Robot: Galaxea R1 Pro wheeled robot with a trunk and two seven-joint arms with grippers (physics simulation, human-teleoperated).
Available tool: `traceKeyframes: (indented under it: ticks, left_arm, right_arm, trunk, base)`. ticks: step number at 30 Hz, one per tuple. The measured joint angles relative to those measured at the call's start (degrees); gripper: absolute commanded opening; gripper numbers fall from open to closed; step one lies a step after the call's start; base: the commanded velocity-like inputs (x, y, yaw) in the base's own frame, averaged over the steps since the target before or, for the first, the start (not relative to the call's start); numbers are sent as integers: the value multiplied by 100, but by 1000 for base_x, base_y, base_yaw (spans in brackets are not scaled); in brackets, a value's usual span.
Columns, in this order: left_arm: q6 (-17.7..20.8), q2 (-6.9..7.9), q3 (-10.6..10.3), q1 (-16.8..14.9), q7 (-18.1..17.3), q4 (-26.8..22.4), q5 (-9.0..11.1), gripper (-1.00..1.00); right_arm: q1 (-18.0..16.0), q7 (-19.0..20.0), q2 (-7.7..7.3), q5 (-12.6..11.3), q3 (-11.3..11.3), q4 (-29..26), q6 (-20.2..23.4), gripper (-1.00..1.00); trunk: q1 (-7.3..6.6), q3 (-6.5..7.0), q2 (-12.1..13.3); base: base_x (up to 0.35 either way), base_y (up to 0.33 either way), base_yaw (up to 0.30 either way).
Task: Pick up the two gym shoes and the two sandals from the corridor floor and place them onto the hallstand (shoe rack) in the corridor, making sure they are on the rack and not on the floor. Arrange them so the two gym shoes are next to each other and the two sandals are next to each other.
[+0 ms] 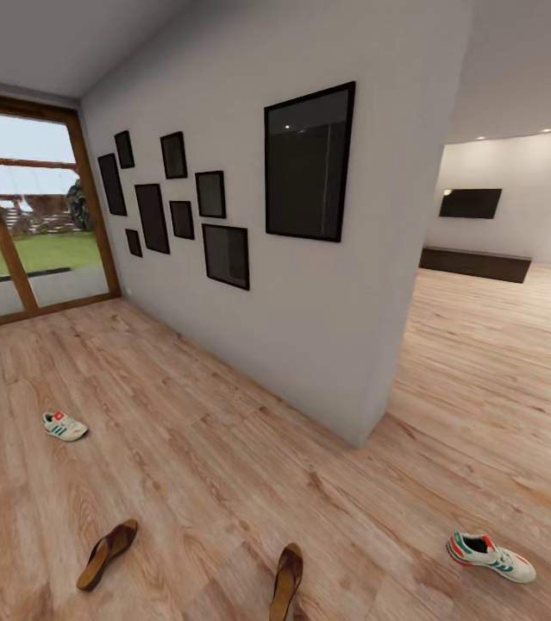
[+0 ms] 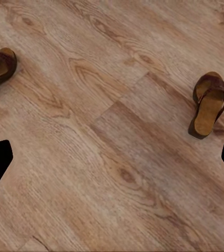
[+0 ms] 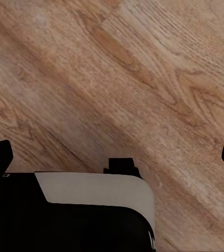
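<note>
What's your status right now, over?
Both grippers open, empty, over bare floor. All four shoes still down: gym shoes far apart, sandals nearest. Rack not sighted. Nothing in the way.

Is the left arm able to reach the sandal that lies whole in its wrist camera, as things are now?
Probably yes. The sandal lies alone on bare corridor floor, nothing around it, and the left gripper is wide open above the planks. The arm would have to lower and shift sideways.

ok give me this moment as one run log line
phase: approach | gym shoes: apart, on corridor floor | sandals: on floor, apart | left pincer: open, empty | right pincer: open, empty
</note>
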Motion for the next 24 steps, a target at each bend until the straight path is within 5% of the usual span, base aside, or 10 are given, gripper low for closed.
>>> traceKeyframes:
  ticks: [18, 24]
  left_arm:
    - [-1, 1, -1, 0, 0, 0, 5, 100]
    - [1, 0, 4, 0, 0, -5, 5, 100]
  right_arm:
    - [0, 0, -3, 1, 0, 0, 0, 100]
    - [0, -1, 0, -2, 0, 0, 0, 100]
  trunk:
    - [1, 0, 0]
    - [0, 0, 0]
  base:
    - [81, 17, 0]
    - [96, 199, 0]
